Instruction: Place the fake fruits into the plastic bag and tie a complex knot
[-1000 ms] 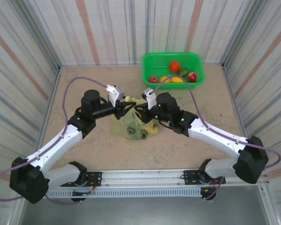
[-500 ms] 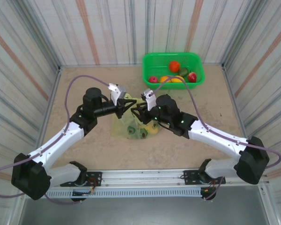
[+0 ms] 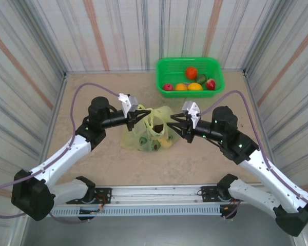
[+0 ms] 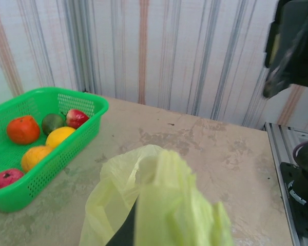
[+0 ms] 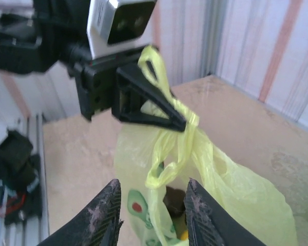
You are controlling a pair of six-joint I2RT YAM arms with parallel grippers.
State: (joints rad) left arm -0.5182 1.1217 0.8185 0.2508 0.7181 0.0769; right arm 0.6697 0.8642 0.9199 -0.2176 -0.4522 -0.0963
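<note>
Retreating right end effector (image 3: 173, 123), now spread apart, beside plastic bag (image 3: 143, 136).

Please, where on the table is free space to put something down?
Free: the back-left corner of the table, left of the green basket; the front strip between the plastic bag and the table's near edge. Crowded: the centre, where the left gripper and right gripper flank the bag.

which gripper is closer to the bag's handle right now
Left. The left gripper has its jaws shut on the bag handle, holding it up. The right gripper sits just to the handle's right, jaws open, not touching it.
</note>
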